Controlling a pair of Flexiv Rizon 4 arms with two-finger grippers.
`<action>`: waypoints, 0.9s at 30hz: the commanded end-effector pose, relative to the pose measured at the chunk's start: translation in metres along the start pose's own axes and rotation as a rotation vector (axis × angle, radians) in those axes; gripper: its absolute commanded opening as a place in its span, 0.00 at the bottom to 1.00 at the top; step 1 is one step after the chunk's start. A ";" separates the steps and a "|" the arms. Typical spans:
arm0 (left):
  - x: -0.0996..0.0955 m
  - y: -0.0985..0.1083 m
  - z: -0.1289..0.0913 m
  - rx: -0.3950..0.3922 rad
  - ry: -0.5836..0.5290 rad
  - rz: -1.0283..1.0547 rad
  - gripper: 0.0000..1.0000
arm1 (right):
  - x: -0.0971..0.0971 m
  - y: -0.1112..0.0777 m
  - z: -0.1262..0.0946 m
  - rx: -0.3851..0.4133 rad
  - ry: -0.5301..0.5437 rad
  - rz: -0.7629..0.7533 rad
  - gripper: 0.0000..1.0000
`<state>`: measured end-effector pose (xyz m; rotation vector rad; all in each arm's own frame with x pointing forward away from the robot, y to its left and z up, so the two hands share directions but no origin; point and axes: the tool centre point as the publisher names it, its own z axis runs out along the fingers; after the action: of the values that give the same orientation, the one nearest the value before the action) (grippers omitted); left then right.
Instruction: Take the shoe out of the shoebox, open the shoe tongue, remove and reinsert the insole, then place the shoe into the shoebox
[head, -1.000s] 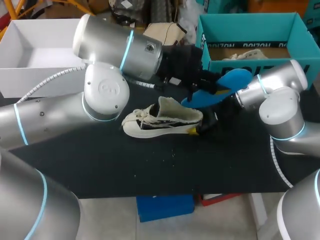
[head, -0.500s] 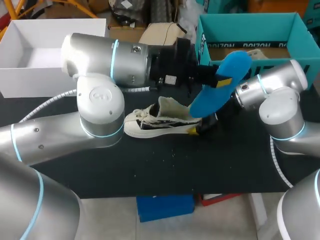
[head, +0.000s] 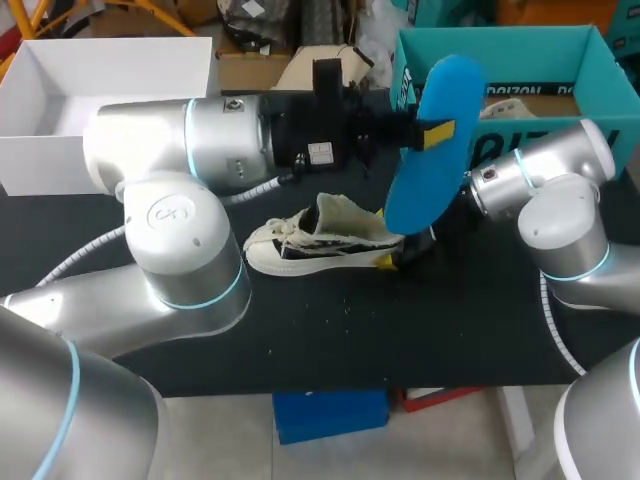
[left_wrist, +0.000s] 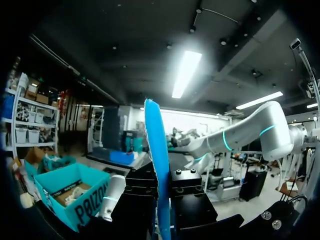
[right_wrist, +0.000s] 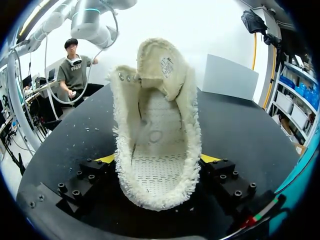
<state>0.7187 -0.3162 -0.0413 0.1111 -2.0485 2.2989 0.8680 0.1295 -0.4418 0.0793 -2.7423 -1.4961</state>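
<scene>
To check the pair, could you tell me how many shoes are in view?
2: one shoe on the table, heel held in the right gripper; seemingly a second shoe in the teal shoebox, partly hidden.

We've got a bright blue insole (head: 432, 140) at the upper right of the head view, with a yellow fingertip (head: 437, 133) across it. In the centre of the frame, the shoe (head: 320, 240) is cream with black side panels and a fleecy cream lining. The shoebox (head: 500, 45) is teal, the table (head: 300, 340) is black, and there's a white box (head: 60, 95) at upper left. Our left arm (head: 180, 150) and right arm (head: 560, 200) are silver with pale blue rings.
</scene>
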 end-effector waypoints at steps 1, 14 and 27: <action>0.011 -0.015 -0.009 0.072 -0.003 -0.032 0.00 | 0.000 -0.002 0.003 0.001 -0.001 0.001 0.00; 0.036 -0.059 0.000 0.199 0.081 -0.105 0.00 | 0.000 -0.002 0.003 0.001 -0.001 0.001 0.00; 0.057 -0.096 0.005 0.168 0.093 -0.037 0.00 | 0.000 -0.002 0.003 0.001 -0.001 0.001 0.00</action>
<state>0.6733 -0.3063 0.0530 0.0357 -1.7621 2.4213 0.8680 0.1295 -0.4418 0.0793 -2.7423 -1.4961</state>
